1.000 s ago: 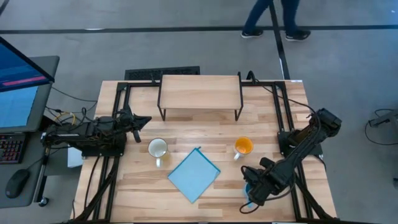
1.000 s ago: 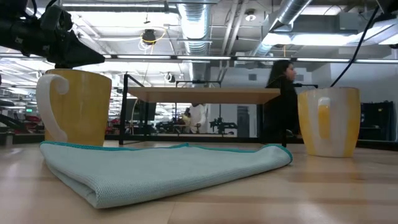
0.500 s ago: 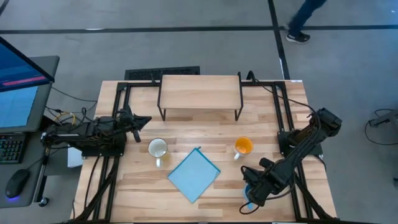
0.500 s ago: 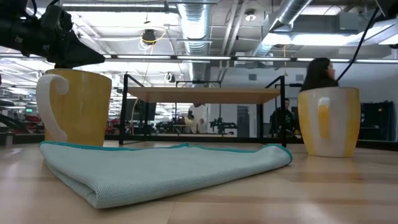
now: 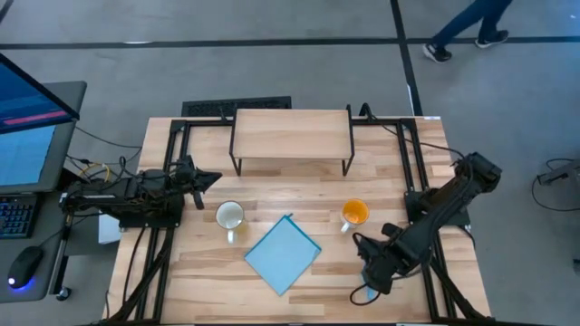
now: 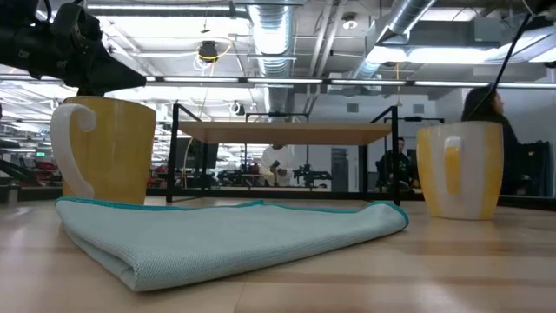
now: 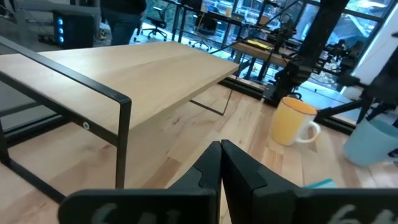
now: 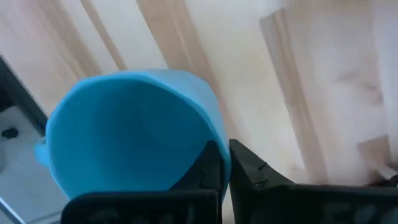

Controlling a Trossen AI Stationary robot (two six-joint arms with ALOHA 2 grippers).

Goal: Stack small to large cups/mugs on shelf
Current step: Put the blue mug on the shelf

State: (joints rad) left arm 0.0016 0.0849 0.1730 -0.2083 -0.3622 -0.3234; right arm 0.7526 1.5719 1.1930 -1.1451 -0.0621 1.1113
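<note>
Right gripper [image 5: 370, 270]: we found its fingers [image 8: 244, 177] clamped on the rim of the light blue mug [image 8: 127, 134], one inside the wall and one outside, with the mug at the table's [image 5: 308, 190] near right corner. Beyond it stood the orange mug [image 5: 354, 214]; farther to its left lay the blue cloth [image 5: 283, 254] and the cream mug [image 5: 229, 217]. We saw the shelf [image 5: 292, 134] unoccupied at the far edge. Left gripper [image 5: 210, 176]: fingers pressed together, hovering just beside the cream mug.
</note>
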